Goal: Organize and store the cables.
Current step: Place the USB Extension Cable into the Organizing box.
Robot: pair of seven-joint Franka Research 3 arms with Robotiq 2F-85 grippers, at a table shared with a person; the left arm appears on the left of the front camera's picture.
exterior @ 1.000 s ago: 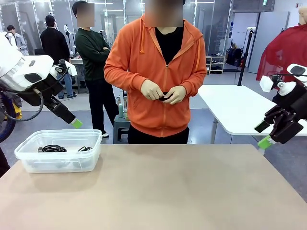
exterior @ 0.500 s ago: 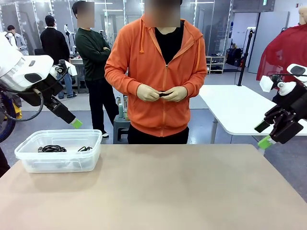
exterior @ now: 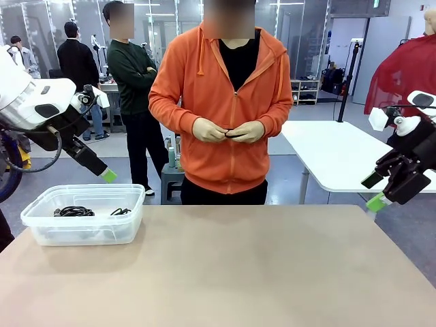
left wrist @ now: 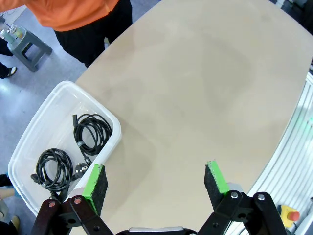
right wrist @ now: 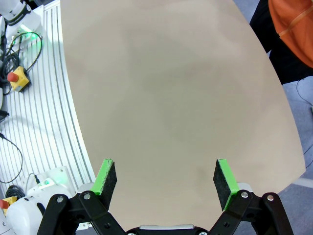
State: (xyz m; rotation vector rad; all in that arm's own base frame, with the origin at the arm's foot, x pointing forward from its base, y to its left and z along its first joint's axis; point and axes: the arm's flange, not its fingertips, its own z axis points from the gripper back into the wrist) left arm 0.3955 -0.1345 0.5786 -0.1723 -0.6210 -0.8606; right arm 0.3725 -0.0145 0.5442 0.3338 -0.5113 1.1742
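Two coiled black cables (left wrist: pixel 93 133) are stored in the clear plastic bin (left wrist: pixel 54 110); a third cable (exterior: pixel 234 133), bundled in the person's hands (exterior: pixel 211 129), is probably to be received next by the spread, empty left claw (left wrist: pixel 154 178) or right claw (right wrist: pixel 166 178).

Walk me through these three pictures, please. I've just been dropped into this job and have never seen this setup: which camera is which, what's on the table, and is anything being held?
The wide picture looks across the tan table from between two white robot arms. The left gripper hangs high by a clear plastic bin. The right gripper hangs off the table's right edge.

The other two pictures each come from a camera on one wrist, looking down past that gripper's own green-padded fingers. Both grippers are open and hold nothing.

In the bin lie two coiled black cables. The person in the orange hoodie stands at the far side and holds a small black thing in both hands. It is probably another cable, but it's too small to be sure.
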